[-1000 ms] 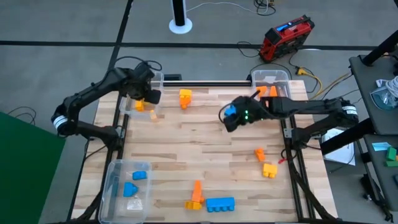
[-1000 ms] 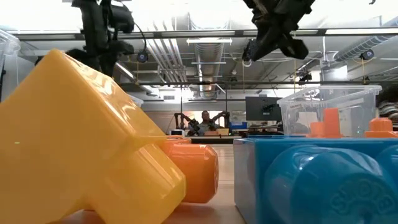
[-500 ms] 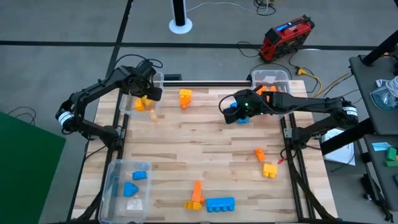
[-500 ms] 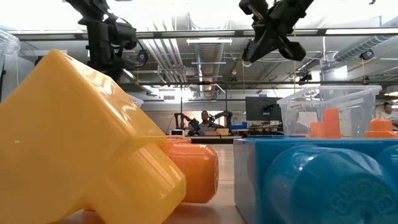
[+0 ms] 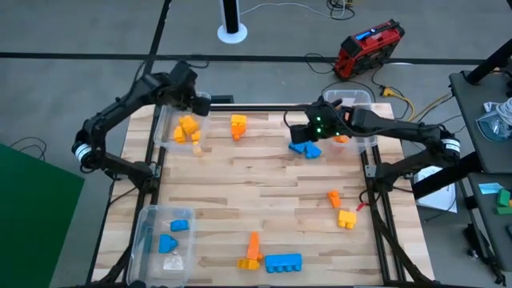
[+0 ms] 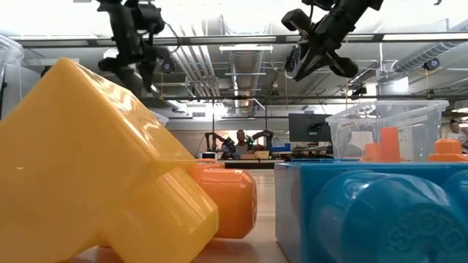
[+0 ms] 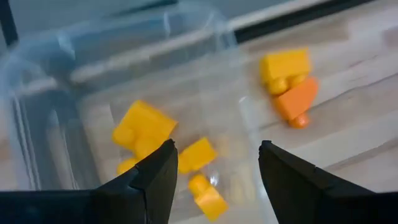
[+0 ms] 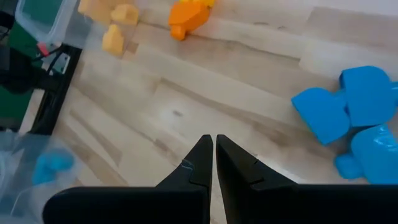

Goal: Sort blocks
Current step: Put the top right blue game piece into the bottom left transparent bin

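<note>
Blue blocks [image 5: 305, 148] lie just beside the closed, empty right claw [image 5: 318, 133], far from the open left claw [image 5: 194, 102]

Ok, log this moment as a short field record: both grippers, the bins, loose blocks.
left gripper: open, above the yellow bin
right gripper: shut, empty, by the blue blocks
orange bin: far right corner
blue bin: near left corner
loose blocks: orange block, yellow block, long blue block
</note>
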`<state>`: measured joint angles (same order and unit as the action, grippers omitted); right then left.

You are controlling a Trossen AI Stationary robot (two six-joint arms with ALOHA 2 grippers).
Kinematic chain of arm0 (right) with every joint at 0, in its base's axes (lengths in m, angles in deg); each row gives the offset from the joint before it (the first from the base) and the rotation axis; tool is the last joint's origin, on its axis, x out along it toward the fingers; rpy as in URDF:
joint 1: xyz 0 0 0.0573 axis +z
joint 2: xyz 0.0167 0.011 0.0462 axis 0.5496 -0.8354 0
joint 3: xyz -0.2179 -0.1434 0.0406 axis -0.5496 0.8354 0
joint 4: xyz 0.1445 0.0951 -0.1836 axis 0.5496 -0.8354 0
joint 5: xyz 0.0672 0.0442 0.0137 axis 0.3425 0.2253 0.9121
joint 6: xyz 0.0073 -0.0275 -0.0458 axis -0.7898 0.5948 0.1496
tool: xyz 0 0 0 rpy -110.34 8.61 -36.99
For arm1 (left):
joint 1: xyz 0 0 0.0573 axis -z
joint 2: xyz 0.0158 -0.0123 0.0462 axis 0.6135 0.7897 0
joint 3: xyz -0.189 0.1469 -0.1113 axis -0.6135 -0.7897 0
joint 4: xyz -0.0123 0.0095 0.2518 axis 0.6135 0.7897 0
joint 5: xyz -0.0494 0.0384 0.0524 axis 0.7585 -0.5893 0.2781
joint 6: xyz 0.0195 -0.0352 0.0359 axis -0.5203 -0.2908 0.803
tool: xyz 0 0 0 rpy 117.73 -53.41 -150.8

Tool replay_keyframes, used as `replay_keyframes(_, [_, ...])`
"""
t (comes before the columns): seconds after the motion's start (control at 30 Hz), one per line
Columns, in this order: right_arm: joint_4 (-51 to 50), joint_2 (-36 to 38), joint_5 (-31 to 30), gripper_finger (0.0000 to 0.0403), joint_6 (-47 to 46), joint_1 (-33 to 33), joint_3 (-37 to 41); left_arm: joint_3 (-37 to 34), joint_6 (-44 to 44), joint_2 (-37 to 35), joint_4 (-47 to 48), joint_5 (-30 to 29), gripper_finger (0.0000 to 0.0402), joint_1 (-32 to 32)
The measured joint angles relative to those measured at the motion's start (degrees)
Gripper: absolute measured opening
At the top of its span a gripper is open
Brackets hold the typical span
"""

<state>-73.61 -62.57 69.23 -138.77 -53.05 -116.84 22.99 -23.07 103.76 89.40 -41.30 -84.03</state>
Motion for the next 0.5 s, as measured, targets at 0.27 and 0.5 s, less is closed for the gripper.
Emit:
replay_keyframes(0.27, [0.0, 0.0, 1.4, 0.0013, 0.2, -3.7, 0.0, 10.6, 4.4, 0.0, -0.1, 0.0, 0.0192, 0.3])
replay_keyframes(0.5, [4.1, -4.6, 1.7, 0.0013, 4.8, -7.3, -0.1, 15.4, 7.6, -0.1, -1.3, 0.0, 0.0190, 1.2])
